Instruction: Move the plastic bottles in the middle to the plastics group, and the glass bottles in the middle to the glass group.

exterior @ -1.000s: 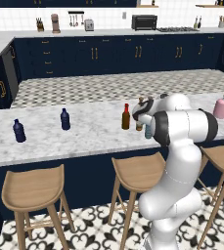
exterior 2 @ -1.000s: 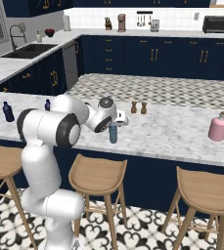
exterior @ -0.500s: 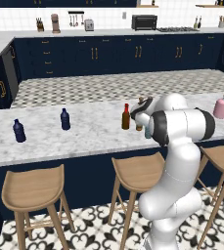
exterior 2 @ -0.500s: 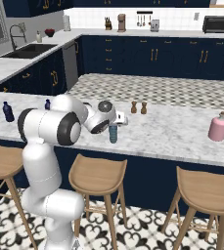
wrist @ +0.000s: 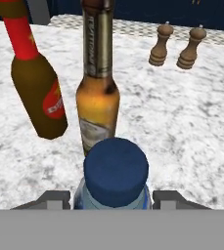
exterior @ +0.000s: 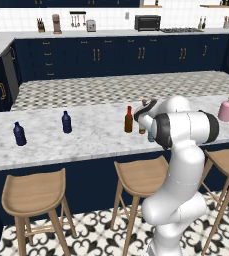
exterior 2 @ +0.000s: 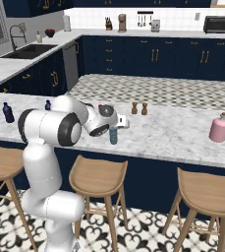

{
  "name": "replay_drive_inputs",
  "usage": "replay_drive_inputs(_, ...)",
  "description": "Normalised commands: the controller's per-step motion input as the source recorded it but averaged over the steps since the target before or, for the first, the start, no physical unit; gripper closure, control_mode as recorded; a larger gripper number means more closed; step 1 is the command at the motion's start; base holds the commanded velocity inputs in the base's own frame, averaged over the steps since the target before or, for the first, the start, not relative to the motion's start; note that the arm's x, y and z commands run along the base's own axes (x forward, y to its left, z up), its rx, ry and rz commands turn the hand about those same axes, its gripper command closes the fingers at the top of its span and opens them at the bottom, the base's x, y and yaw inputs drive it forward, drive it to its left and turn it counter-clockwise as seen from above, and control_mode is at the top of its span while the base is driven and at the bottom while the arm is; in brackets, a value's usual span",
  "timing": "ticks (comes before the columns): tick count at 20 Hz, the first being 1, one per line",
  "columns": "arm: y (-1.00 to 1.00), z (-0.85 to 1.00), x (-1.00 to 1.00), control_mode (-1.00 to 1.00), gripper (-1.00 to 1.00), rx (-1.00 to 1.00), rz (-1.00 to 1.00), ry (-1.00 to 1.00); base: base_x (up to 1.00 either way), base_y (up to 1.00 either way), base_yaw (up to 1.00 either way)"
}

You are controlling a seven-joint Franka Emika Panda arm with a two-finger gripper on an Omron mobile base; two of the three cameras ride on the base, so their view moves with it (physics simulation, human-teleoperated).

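Note:
In the hand view the pale teal plastic bottle with its blue cap stands upright between my fingertips, which press on its two sides. My gripper is shut on it, low over the marble island. The same bottle shows under my hand in the right base view. Just behind it stand the amber glass bottle and the brown glass bottle with a red cap. Two navy plastic bottles stand far left. The pink glass bottle stands far right.
Two small brown shakers stand on the island behind the bottles. Wooden stools line the island's near edge. A sink and dark cabinets lie beyond, at the back of the kitchen.
The jaws have closed in from wide open onto the teal bottle. The arm and the bottles have hardly moved.

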Motion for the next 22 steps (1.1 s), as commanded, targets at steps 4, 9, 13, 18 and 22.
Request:
replay_drive_inputs(4,-0.03,0.03,-0.03,-1.00,1.00,0.00,0.00,0.00,0.00,0.00,0.00)
replay_drive_inputs(9,-0.01,0.30,-0.24,-1.00,1.00,0.02,-0.03,0.00,0.00,0.00,0.00)
replay_drive_inputs(13,0.13,0.50,-0.44,-1.00,1.00,0.08,0.00,0.07,0.00,0.00,0.00)
replay_drive_inputs(18,0.42,0.59,-0.37,-1.00,1.00,0.06,0.00,0.13,0.00,0.00,0.00)
replay_drive_inputs(22,0.53,0.69,-0.43,-1.00,1.00,0.00,0.00,0.19,0.00,0.00,0.00)
